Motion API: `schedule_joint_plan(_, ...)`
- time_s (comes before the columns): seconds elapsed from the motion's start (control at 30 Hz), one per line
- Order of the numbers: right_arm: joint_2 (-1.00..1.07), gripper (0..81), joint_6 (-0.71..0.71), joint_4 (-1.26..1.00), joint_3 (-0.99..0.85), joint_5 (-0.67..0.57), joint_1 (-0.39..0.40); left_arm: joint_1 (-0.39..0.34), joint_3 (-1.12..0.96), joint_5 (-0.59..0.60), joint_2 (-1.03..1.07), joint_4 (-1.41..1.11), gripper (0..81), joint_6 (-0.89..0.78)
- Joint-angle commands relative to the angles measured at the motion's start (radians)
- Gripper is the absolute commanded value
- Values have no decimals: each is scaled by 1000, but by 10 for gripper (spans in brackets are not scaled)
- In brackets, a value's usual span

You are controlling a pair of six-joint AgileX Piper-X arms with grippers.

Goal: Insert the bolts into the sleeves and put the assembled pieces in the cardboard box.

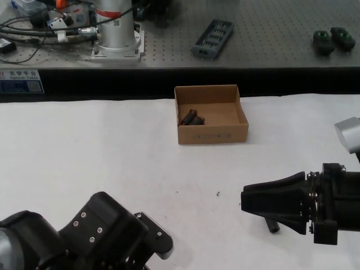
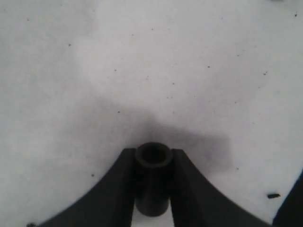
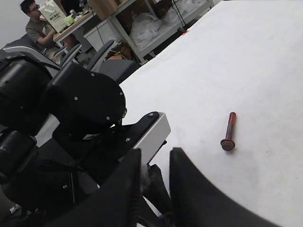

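**Near side of the cardboard box: sleeve held, bolt loose**

Item 1. Cardboard box (image 1: 211, 135): open-topped, on the white sheet (image 1: 84, 157), placed where either arm can get to it. Inside, toward its left wall, lie two dark assembled pieces (image 1: 192, 118), touching each other. Part of the task therefore looks done.

Item 2. Left gripper (image 2: 152, 155): nearer the camera than the box and to its left, well apart from it, low over the sheet. Its jaws are closed on a black sleeve (image 2: 152, 182), clamped across the barrel. This leaves the bore unobstructed at the end facing the wrist camera, probably so that a bolt can go in there.

Item 3. Right gripper (image 1: 244, 202): nearer than the box and to its right, lying level and pointing across toward the left arm (image 1: 95, 225). That heading suits a meeting of the two arms. Whether its jaws grip anything cannot be told.

Item 4. Bolt (image 3: 228, 131): reddish, lying flat on the sheet outside the box, touching nothing, with its head toward the right wrist camera. It is probably the partner for the held sleeve and not yet inserted.

Item 5. Grey perforated bench (image 1: 253, 34): beyond the box, carrying unrelated hardware.
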Motion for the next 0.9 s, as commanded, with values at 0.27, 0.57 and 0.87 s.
schedule_joint_plan(0.27,-11,175,1,22,-10,-10,-7,-43,21,-62,34,14,113,-49)
schedule_joint_plan(0.57,-11,175,1,38,-10,-28,-7,-43,19,-45,104,9,113,-49)
schedule_joint_plan(0.87,-11,175,-1,44,-10,-28,-7,-43,-24,-54,104,-1,113,-58)
